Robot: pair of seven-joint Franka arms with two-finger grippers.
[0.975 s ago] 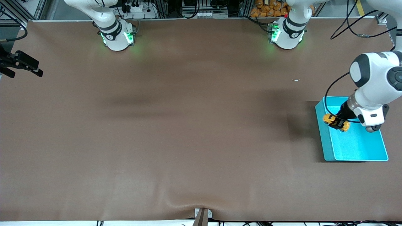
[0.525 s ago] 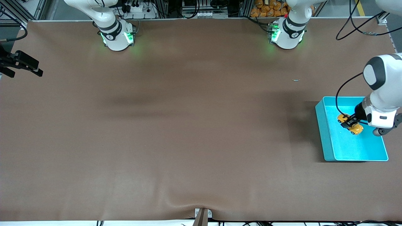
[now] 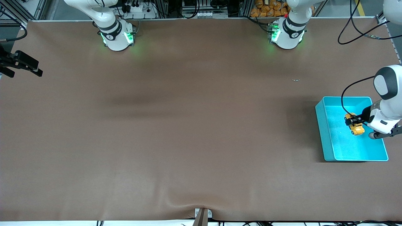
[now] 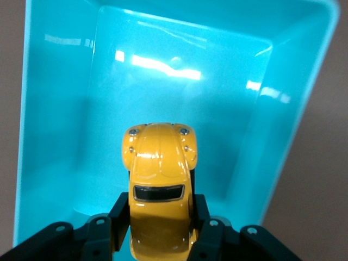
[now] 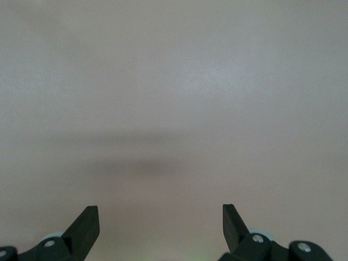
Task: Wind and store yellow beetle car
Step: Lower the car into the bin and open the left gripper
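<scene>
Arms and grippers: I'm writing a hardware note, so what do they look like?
Both arms are glossy white with dark joint bands; their bases glow green. A black cable loops along the left arm. The left gripper and right gripper have black fingers.

The left gripper (image 3: 352, 122), clamped on the yellow beetle car (image 3: 354, 125), has carried the toy from above the turquoise bin's (image 3: 320, 125) wall on the right arm's side to over the middle of the bin floor. The left arm's white wrist, earlier looming over the bin, has pulled back toward the table's end.
</scene>
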